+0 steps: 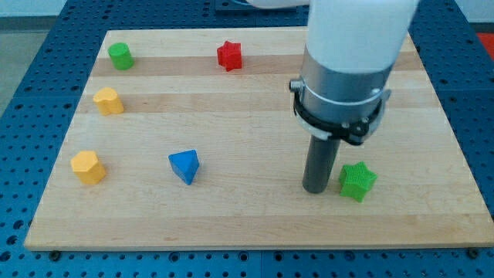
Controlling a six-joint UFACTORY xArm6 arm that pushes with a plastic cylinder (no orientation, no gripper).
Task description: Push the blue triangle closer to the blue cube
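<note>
Tip-wise, my tip [315,189] is sitting down on the wooden board [255,216], in the lower right part of the view. It's just a plain dark rod end, so nothing to open or close and it's got hold of nothing. The only thing near it is the green star-shaped block [357,181], just beside the tip on the view's right, very close, though I can't tell for sure if they're actually touching.

The blue triangle [184,166] is well apart from the tip, off toward the view's left and at about the same level, lying by itself on bare wood. Couldn't spot a blue cube anywhere, and the big white and grey arm body covers a chunk of the board above the tip.

Further left past the triangle there's an orange block [88,167], kind of chunky, shape hard to call. Up and left from the tip there's a second orange block [108,101], then a green cylinder-ish block [120,55] near the board's top left corner. The red star-shaped block [229,55] is up toward the view's top, left of the arm.
</note>
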